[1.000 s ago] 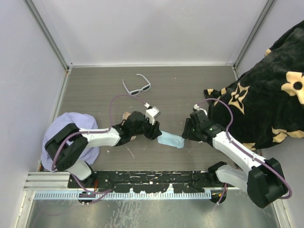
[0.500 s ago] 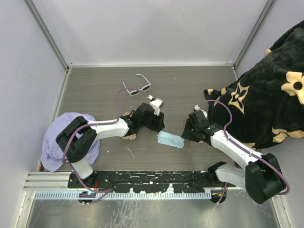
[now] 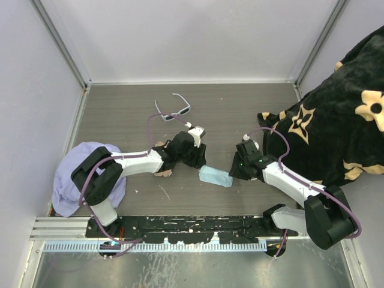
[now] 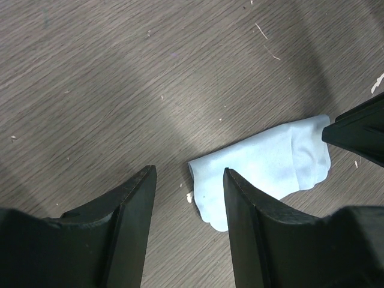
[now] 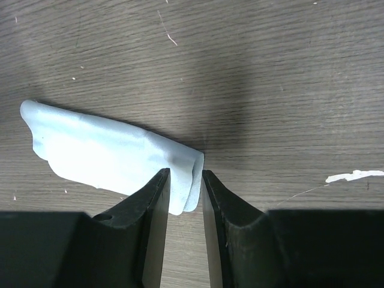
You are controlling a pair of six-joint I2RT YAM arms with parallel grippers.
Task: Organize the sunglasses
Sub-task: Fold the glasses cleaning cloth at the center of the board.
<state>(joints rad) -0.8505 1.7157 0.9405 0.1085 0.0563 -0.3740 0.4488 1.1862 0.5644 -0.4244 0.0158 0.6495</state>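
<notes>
— Blue cloth first, then?
— Seems so. The right gripper is closing its jaws around the cloth's folded end. The left gripper hangs parted over bare table, with the cloth's other end just beside it. I'd judge it needs a hold there next, so the two can spread it.
— And the sunglasses?
— Untouched at the far middle of the table, well apart from both grippers. Their long axis runs left to right, slightly tilted, with the temples unfolded and pointing toward the far wall.
</notes>
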